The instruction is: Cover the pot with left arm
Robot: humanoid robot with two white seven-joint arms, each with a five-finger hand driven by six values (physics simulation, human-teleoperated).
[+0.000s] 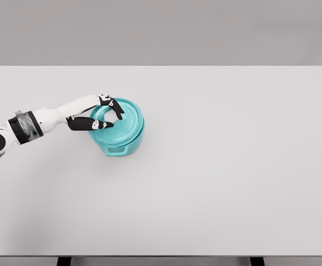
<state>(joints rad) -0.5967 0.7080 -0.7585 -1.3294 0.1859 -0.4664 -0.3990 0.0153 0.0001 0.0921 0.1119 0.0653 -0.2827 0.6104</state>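
Teal against a pale grey table (216, 183), a small pot (119, 145) sits left of the table's middle with its lid (126, 119) resting on top, as the robot's left hand (101, 115) reaches over it from the pot's left side. The white arm enters from the picture's left edge and stretches toward the pot, ending in dark fingers (88, 123) that curl around the handle area at the lid's centre. They appear pinched on the lid's knob, though the knob itself is mostly hidden behind the hand, so the firmness of that grip cannot be confirmed.

The lid looks seated level on the pot's rim, slightly overhanging it all round, which suggests the covering is done or nearly done and the hand is holding on only to steady or settle the piece. The thumb-side finger lies low along the lid's left edge, while the others arch over its top. A grip slot shows in the pot's wall on the side facing the camera, below the lid.

Letting go cleanly, without dragging the lid off-centre, seems the remaining concern. The right arm is not in view.
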